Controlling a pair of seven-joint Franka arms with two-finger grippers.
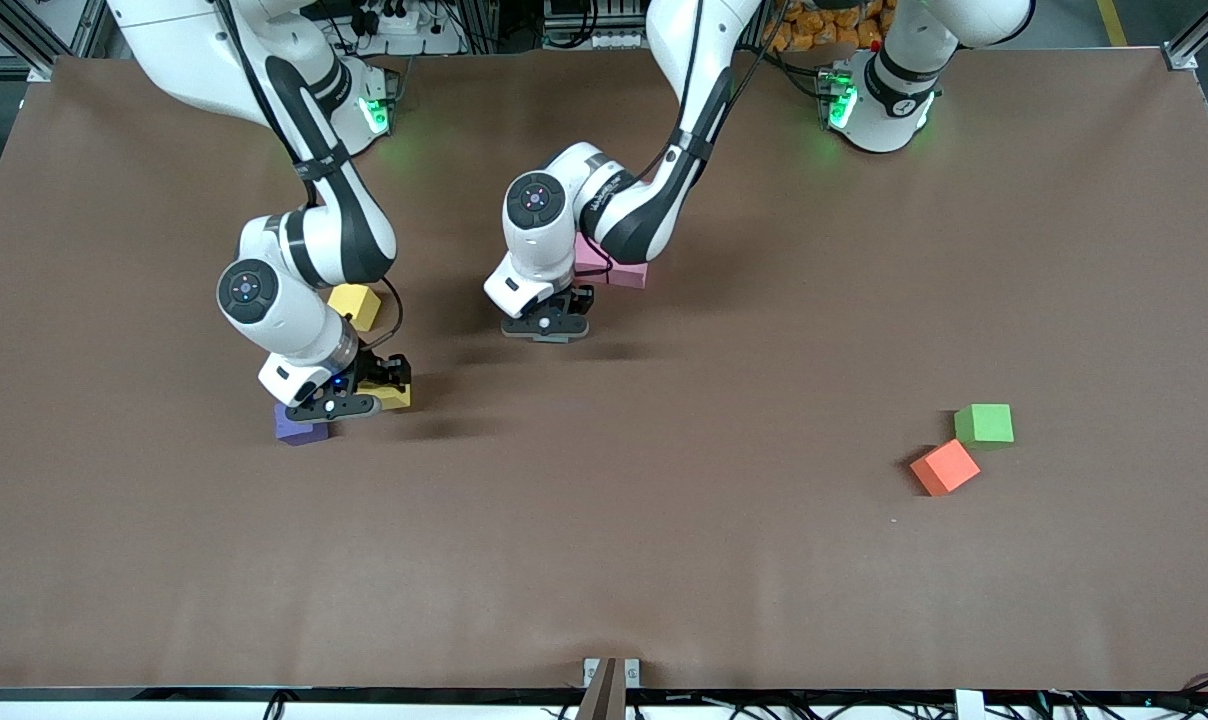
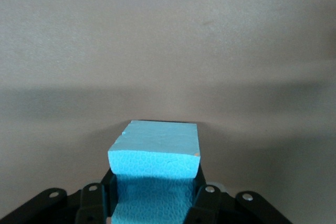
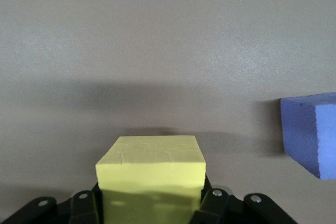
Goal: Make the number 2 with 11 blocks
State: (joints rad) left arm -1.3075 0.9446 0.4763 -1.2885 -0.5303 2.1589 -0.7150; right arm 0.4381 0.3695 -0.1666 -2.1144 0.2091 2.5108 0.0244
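Note:
My left gripper is low over the middle of the table, shut on a light blue block that the hand hides in the front view. My right gripper is low toward the right arm's end, shut on a yellow block, which also shows in the right wrist view. A purple block lies just beside that gripper, nearer the front camera, and shows in the right wrist view. Another yellow block lies farther from the camera. A pink block is partly hidden under the left arm.
Toward the left arm's end of the table lie a green cube and an orange block, touching at a corner. The brown table is bare nearer the front camera. Both arms' elbows are raised high near the table's far edge.

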